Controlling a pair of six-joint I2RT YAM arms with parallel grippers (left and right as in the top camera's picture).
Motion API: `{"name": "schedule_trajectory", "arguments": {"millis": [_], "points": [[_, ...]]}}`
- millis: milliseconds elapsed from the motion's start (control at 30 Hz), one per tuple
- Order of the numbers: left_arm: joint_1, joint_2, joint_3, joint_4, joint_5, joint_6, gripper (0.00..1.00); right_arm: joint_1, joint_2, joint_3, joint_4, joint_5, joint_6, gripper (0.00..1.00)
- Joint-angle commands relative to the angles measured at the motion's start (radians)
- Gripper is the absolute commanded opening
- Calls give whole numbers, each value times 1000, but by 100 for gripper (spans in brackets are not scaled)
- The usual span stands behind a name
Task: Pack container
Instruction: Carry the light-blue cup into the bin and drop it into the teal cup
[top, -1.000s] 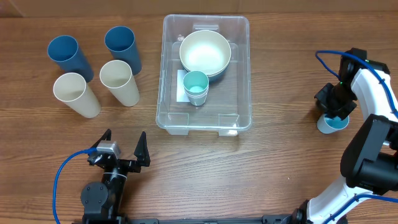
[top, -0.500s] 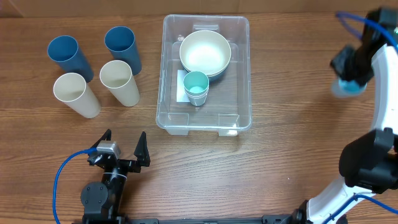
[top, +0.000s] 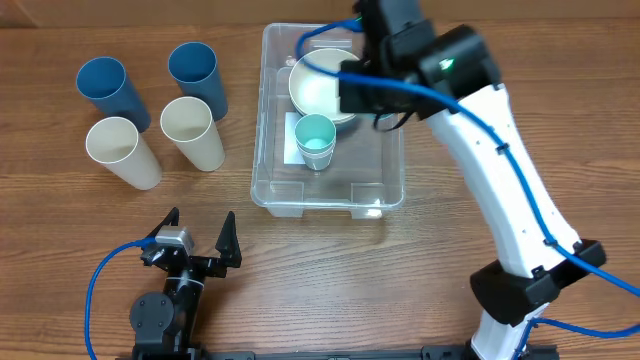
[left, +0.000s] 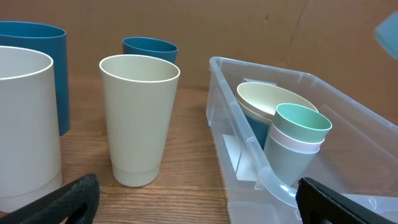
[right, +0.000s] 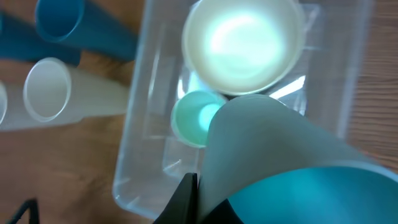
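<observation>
Right pincer (right: 210, 200), clamped on a cup (right: 280, 155) over the container (top: 392, 150), should lower it squarely onto the nested cups (top: 315, 140); left pincer (top: 200, 222) gapes wide.

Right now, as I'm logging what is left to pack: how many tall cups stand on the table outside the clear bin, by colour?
Blue tall cups: 2
Cream tall cups: 2
Total: 4

Overhead looks straight down on table (top: 60, 230). Left wrist sits low, level. Right wrist looks down, close. All share container (top: 388, 152).
</observation>
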Motion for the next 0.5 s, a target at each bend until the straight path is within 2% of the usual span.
{"name": "schedule_trajectory", "arguments": {"millis": [0, 200, 467], "points": [[-4, -8, -3, -2, -5, 20, 100, 72, 34, 17, 6, 31, -3, 4], [-4, -8, -3, -2, -6, 20, 100, 121, 156, 17, 9, 31, -3, 4], [-4, -8, -3, -2, -5, 20, 100, 121, 196, 10, 78, 31, -30, 4]]}}
